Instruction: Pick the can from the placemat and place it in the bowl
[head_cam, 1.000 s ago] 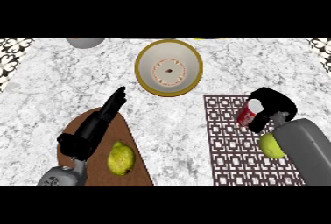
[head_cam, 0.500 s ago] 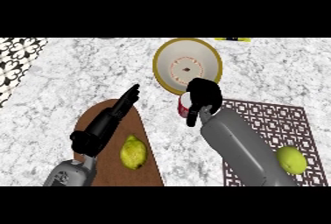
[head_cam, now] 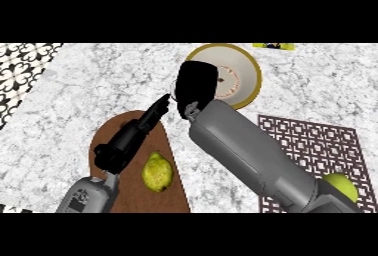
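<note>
Right hand [head_cam: 198, 84] over left rim of bowl [head_cam: 249, 70]; cannot tell its grip, can hidden. My left hand [head_cam: 136, 135] released, fingers straight.

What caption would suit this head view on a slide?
Right hand reaches over the bowl's left rim, left hand open above the brown board beside a pear.

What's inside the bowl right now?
The bowl shows a pale inside with a ring of small marks. The right hand covers its left part, so whatever lies under the hand, the can included, cannot be seen.
</note>
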Motion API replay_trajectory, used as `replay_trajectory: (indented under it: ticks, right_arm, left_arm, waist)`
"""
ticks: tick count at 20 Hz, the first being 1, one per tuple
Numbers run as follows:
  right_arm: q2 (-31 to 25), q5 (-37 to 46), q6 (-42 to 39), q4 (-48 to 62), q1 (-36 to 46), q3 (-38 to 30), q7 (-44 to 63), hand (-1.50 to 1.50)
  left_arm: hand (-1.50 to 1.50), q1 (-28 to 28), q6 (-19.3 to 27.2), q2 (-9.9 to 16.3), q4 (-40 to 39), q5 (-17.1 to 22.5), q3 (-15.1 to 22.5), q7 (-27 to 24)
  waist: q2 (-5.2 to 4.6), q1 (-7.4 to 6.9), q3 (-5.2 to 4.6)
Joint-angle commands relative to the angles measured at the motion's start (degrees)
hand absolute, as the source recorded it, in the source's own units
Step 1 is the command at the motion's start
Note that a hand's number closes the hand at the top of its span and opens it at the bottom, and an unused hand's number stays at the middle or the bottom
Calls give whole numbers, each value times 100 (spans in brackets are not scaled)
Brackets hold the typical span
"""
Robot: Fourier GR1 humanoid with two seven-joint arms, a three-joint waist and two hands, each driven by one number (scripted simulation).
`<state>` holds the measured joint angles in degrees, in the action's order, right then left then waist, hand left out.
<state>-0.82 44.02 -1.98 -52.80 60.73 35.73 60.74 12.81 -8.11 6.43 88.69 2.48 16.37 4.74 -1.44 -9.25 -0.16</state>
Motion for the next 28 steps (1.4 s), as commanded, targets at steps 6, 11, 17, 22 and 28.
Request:
replay_trajectory:
  ticks: [6, 11, 17, 22, 28]
  right_arm:
    - [79, 521, 1995, 209, 1252, -106, 1004, 150]
    - [79, 563, 2703, 725, 1238, -220, 1037, 150]
    - [79, 770, 2511, 1848, 1622, -70, 1058, 150]
    - [79, 1303, 3070, 2721, 1682, -220, 608, 150]
    - [79, 620, 3018, 3207, 1126, -724, -52, 150]
  left_arm:
    - [0, 51, -2, 25, -171, -12, -105, -59]
    - [0, 13, 219, -112, -110, -151, -72, -82]
    - [0, -39, -49, 201, 89, 78, -324, 62]
    - [0, -141, -90, 306, -160, 101, -528, -196]
    - [0, -146, 120, 18, 20, -86, -262, -64]
  waist:
    - [7, 75, -2]
    - [17, 270, 2]
    - [43, 319, 0]
    - [26, 558, 5]
    - [1, 533, 15]
